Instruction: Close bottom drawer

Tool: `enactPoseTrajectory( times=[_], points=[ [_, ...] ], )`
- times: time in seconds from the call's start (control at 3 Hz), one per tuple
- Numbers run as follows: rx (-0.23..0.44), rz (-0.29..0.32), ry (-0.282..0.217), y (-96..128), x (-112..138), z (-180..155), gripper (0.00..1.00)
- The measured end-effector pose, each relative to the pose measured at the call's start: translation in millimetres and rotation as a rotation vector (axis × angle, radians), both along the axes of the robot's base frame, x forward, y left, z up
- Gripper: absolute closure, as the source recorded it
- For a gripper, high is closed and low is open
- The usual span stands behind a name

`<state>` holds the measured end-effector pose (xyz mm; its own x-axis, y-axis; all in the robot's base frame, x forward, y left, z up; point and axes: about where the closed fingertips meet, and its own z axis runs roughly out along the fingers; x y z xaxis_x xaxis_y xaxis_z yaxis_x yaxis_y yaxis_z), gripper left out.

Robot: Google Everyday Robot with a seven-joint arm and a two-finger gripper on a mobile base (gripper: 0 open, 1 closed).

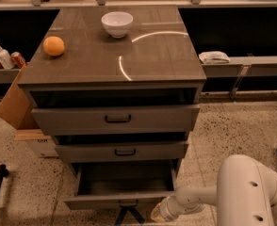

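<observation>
The bottom drawer stands pulled out at the lower centre of the frame, its deep box open and its slim front panel nearest the camera. The end effector sits at the bottom edge, to the right of the drawer's small dark handle, probably placed there to push the panel inward. It is shut. The white arm reaches in from the lower right. The 2 drawers above look slightly ajar. On the grey-brown tabletop rest an orange and a white bowl, well apart. Speckled floor surrounds the cabinet; a cardboard box leans at its left.
</observation>
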<state>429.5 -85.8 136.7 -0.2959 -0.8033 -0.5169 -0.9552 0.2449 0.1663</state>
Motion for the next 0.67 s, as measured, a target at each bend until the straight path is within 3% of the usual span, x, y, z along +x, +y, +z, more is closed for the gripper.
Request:
enactPoseTrajectory(
  times=[0.67],
  points=[
    [0.033,-0.016,-0.083,-18,36,-15,1.0]
  ],
)
